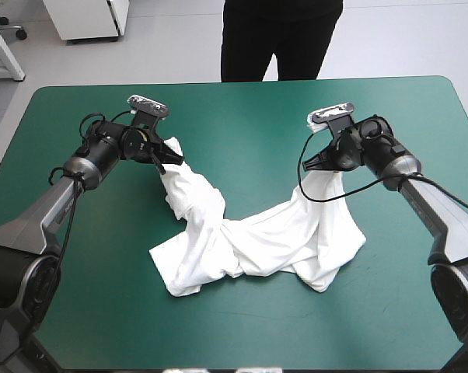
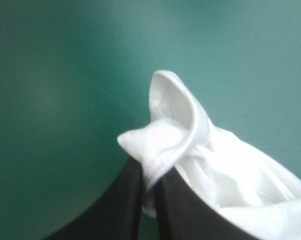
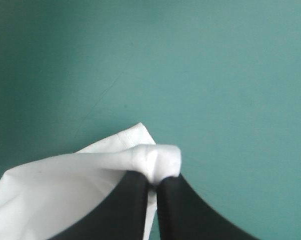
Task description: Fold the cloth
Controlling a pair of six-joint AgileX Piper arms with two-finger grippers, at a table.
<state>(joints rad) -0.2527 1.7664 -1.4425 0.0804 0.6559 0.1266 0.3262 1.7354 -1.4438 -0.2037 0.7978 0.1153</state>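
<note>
Across the teal-green tabletop (image 1: 242, 109), nearer its front edge: the white T-shirt (image 1: 249, 241). Runs left to right as a crumpled sagging band, middle down on the tabletop, both ends raised. Pinched at one end by the left fingers (image 2: 121, 210), at the other by the right fingers (image 3: 133, 210), each pair nearly closed.

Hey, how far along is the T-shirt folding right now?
Done: the left gripper and right gripper are each shut on an end of the T-shirt. In hand: those ends held raised, the twisted middle resting on the table. Left: spreading it flat, then every fold.
</note>
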